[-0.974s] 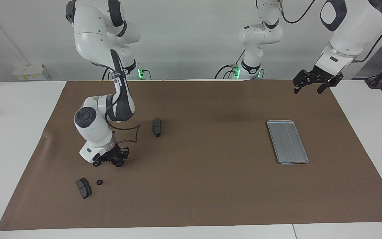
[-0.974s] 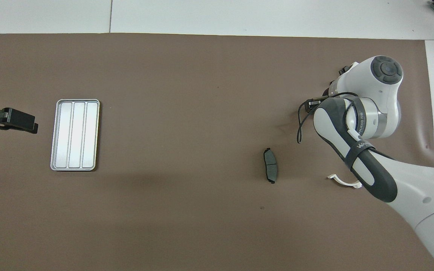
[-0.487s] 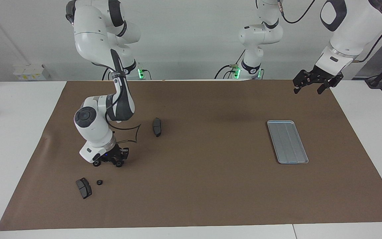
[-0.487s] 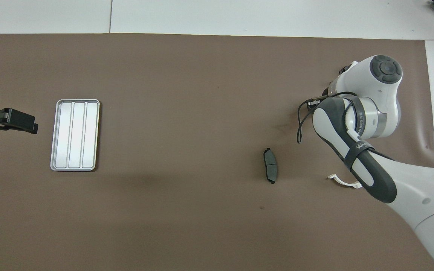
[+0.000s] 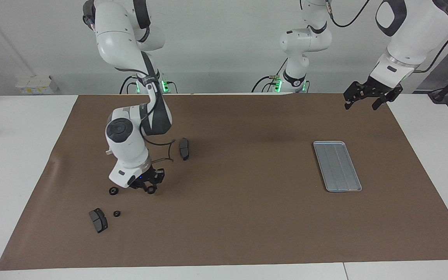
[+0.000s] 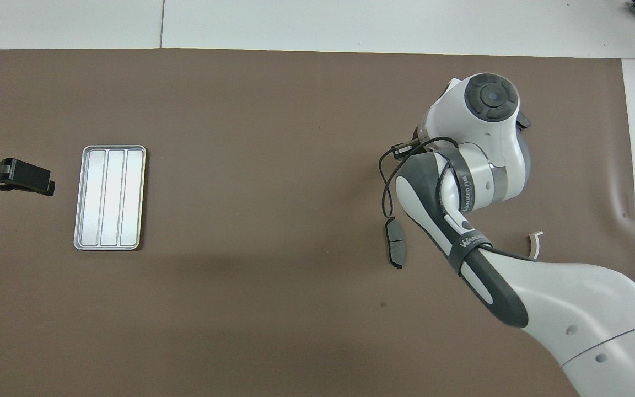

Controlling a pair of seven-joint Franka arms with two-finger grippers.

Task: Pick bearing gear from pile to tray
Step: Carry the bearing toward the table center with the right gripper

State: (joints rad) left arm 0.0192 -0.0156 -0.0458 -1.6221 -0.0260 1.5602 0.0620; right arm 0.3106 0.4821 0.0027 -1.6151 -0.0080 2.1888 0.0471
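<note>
Your right pincer (image 5: 148,186) hangs low over the brown mat (image 5: 231,217) at the right arm's end of the worktop. You cannot tell from either view whether its fingers are together or clamped on anything. A small dark round shape shows at its tip, but it could be a gear or part of the pincer. In the overhead view the arm's own wrist hides it. Reading the facing view as a clock, the pile lies scattered toward eight o'clock of the mat. One small black gear (image 5: 112,190) lies on the mat just beside the right pincer, at its nine o'clock. A second gear (image 5: 117,213) sits at six o'clock of the first, with a dark grey brake pad (image 5: 98,220) just beside it. Another brake pad (image 5: 184,148) lies apart, at one o'clock of the right pincer. The white half-ring bracket (image 6: 535,242) shows from overhead, partly under the arm, and just its tip shows in the facing view. The tray (image 5: 336,166) lies at three o'clock of the mat, well apart from the pile, with nothing in it. Your left pincer (image 5: 365,102) waits in the air with its fingers apart, over the mat's edge at one o'clock of the tray.
</note>
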